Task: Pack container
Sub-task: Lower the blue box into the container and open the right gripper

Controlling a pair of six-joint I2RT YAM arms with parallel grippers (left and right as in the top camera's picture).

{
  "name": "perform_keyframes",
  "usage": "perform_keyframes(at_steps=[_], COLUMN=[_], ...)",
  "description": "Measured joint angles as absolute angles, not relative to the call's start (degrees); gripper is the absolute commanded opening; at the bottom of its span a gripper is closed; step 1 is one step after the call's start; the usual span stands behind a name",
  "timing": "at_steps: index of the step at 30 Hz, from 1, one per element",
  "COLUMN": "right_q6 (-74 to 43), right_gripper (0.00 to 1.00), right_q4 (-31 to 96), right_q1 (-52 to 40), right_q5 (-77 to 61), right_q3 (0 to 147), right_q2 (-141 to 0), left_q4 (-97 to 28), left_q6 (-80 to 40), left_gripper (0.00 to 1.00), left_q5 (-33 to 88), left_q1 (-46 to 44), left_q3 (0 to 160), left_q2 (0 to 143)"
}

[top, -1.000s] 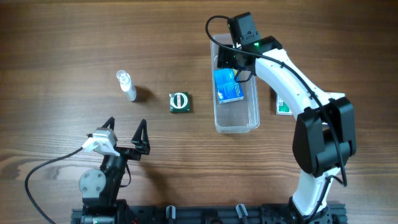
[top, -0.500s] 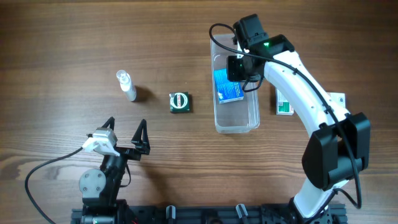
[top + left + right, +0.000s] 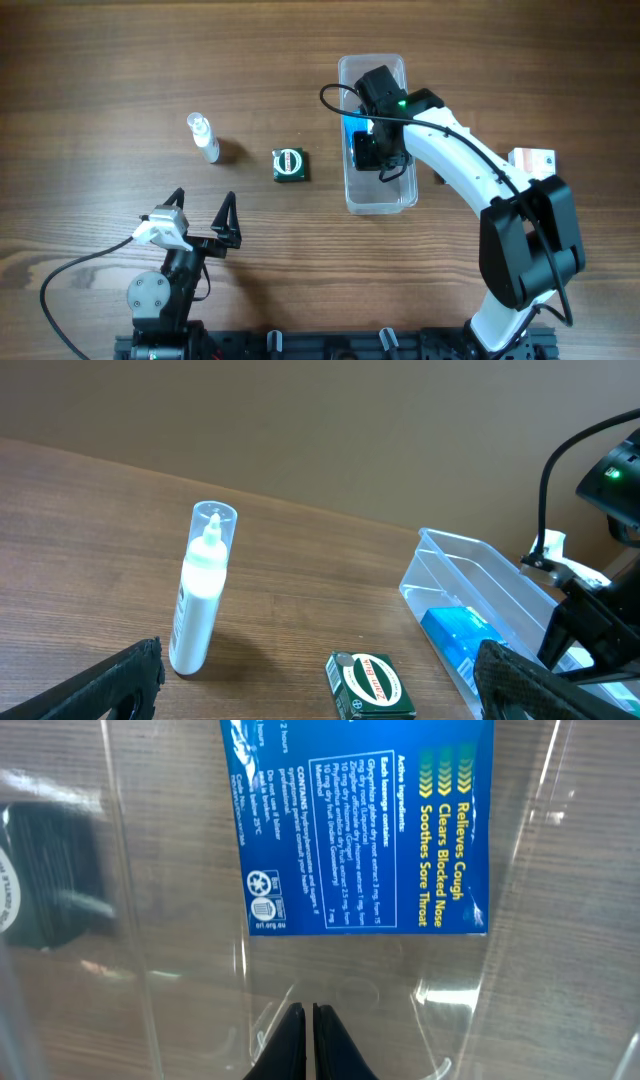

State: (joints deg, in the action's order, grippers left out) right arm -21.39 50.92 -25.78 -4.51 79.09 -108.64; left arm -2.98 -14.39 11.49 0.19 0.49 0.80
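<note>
Two empty: right tool (image 3: pixel 303 1020) tight together over container (image 3: pixel 398 203), left tool (image 3: pixel 204 196) wide apart.

My overhead camera looked straight down on the whole tabletop (image 3: pixel 100 60). My left wrist camera sat low, facing across it past the white bottle (image 3: pixel 198 595) toward the container (image 3: pixel 480 560). My right wrist camera looked down, very close, at the blue cough-remedy box (image 3: pixel 365 820) inside; all three shared that container.

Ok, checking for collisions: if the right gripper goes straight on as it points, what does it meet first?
Likely the container's clear floor, just short of the blue box; the right gripper is shut. Depth through the plastic is unclear.
</note>
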Motion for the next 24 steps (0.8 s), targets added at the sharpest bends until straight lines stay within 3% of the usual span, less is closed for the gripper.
perform_keyframes(at_steps=[24], right_q6=[-24.47], right_gripper=[0.06], right_q4=[40.10], right_q1=[-25.78], right_q5=[-2.70], right_q3=[74.59], right_q2=[-114.13], left_q4=[-3.01], left_q6=[-14.39], left_gripper=[1.00], left_q5=[11.49], left_q1=[0.19], left_q3=[0.49], left_q2=[0.80])
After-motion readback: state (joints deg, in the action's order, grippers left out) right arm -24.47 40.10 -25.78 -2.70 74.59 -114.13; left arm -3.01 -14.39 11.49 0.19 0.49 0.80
